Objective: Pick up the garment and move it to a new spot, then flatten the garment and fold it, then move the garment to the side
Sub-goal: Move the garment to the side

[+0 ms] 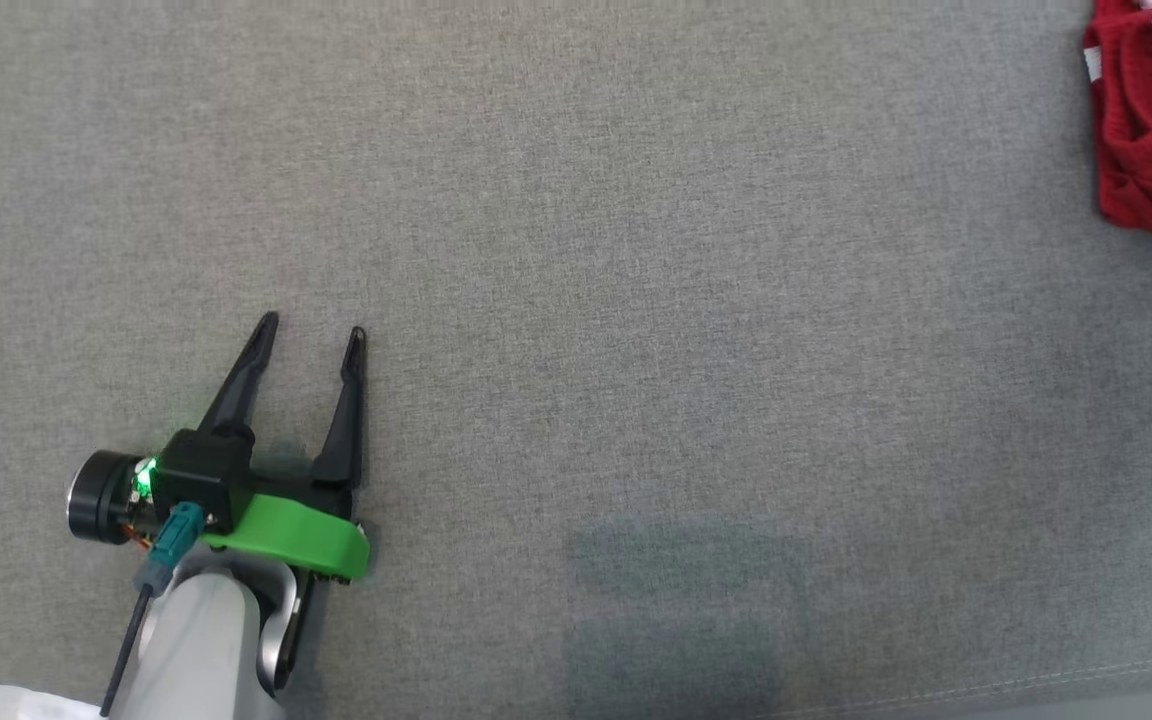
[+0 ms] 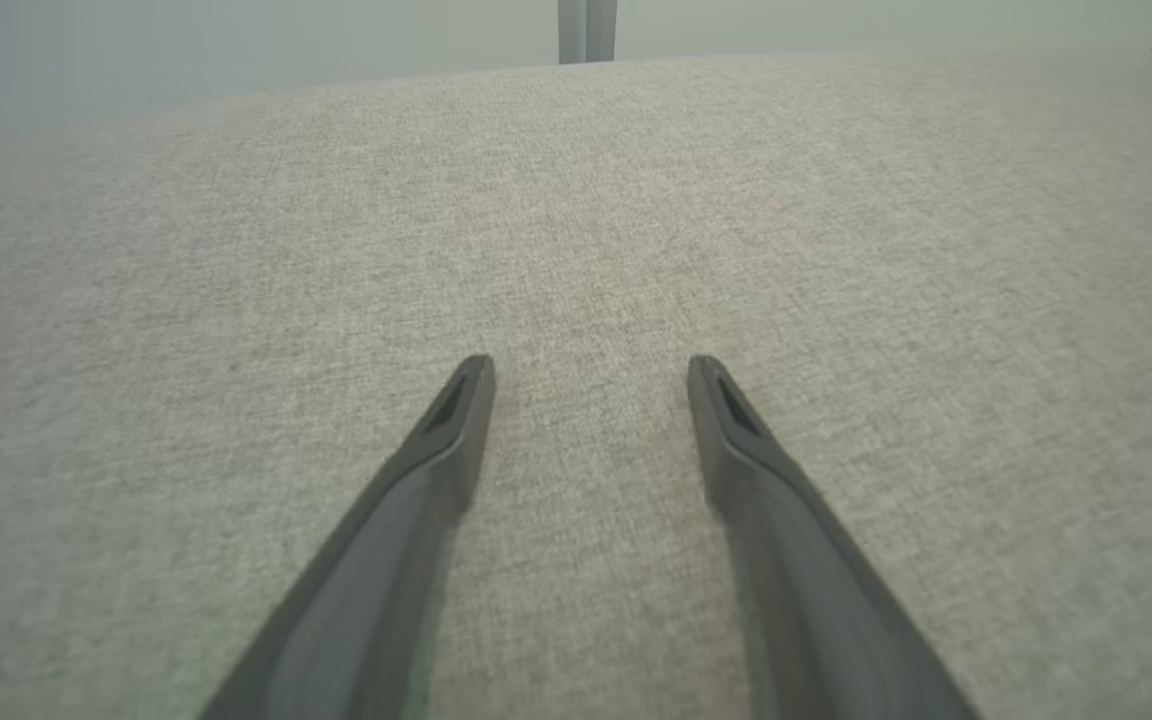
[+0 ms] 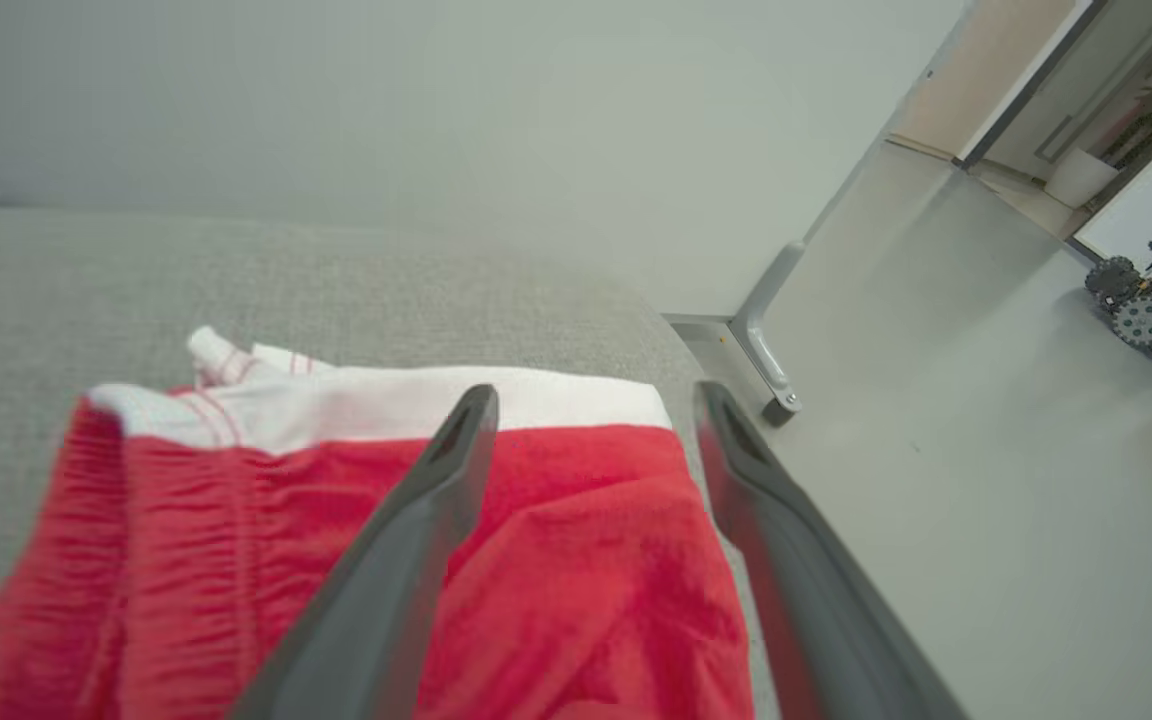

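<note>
**Operator:** So, where is the garment sitting?

**Spotter:** Your garment [image 1: 1151, 120] lies at the far right edge of the head view, a red bundle with white trim on the grey fabric surface [image 1: 636, 300]. In your right wrist view it is right under the right gripper [image 3: 594, 392], close to the surface's edge, with bare floor beyond.

**Operator:** And the pincers?

**Spotter:** Both stand wide. Your right gripper's fingers are spread over the red cloth, and as far as I can see nothing is pinched between them. Your left gripper [image 1: 312, 326] is wide too and empty. It hangs over plain grey, well apart from the garment.

**Operator:** How will it handle if I take it again?

**Spotter:** I'd judge it soft, light and limp. It looks like plush fabric with a gathered stretch on one side, so expect it to sag and drape as soon as you lift. It's probably neither fragile nor slippery. For a hold, you'd do best at the white band [image 3: 376, 400], which looks like a firmer edge. Pinch through all the layers there, because a single loose fold would likely pull the bundle open. Watch that near edge too. A drag toward it could tip the cloth onto the floor.
</note>
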